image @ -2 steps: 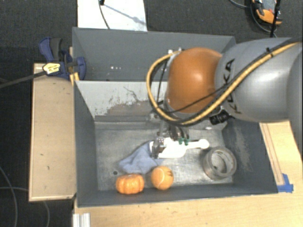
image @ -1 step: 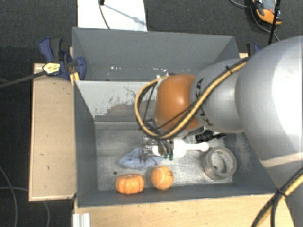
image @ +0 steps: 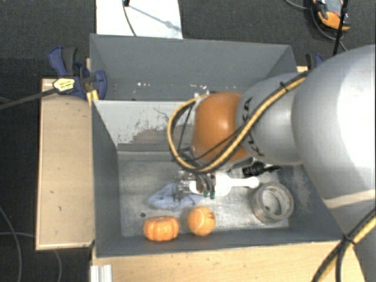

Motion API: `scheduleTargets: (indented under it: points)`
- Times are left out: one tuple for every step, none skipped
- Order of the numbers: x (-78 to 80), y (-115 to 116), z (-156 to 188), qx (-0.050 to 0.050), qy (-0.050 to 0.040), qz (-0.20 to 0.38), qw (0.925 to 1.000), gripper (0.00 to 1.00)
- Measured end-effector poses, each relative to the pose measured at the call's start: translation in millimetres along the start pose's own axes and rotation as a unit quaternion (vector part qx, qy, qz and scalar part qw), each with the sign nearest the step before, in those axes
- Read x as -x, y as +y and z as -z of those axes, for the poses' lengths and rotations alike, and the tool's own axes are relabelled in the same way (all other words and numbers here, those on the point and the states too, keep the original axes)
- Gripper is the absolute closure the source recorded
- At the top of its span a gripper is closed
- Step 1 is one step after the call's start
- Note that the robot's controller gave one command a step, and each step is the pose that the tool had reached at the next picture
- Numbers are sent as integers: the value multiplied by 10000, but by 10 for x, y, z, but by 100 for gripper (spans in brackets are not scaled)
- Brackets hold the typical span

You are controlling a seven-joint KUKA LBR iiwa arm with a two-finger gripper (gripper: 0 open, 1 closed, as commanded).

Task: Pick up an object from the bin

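My gripper [image: 197, 187] hangs low in the middle of the bin, under the arm's orange cover. It is right above the edge of a crumpled blue-grey cloth [image: 167, 197] that lies on the bin floor. Just right of the gripper lies a white object with a rounded handle [image: 238, 184], partly hidden by the arm. In front of the gripper sits an orange ball [image: 201, 221].
A small orange pumpkin-shaped thing [image: 161, 228] rests near the front wall, left of the ball. A grey roll of tape [image: 272, 202] lies flat at the right. The arm and its cables cover the bin's right and back.
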State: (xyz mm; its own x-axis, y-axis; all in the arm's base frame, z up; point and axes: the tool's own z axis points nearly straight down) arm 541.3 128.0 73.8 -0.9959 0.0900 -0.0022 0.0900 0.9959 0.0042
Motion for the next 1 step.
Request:
scheduleTargets:
  points:
    - [3,28,1368,-15,0,253,9997,100]
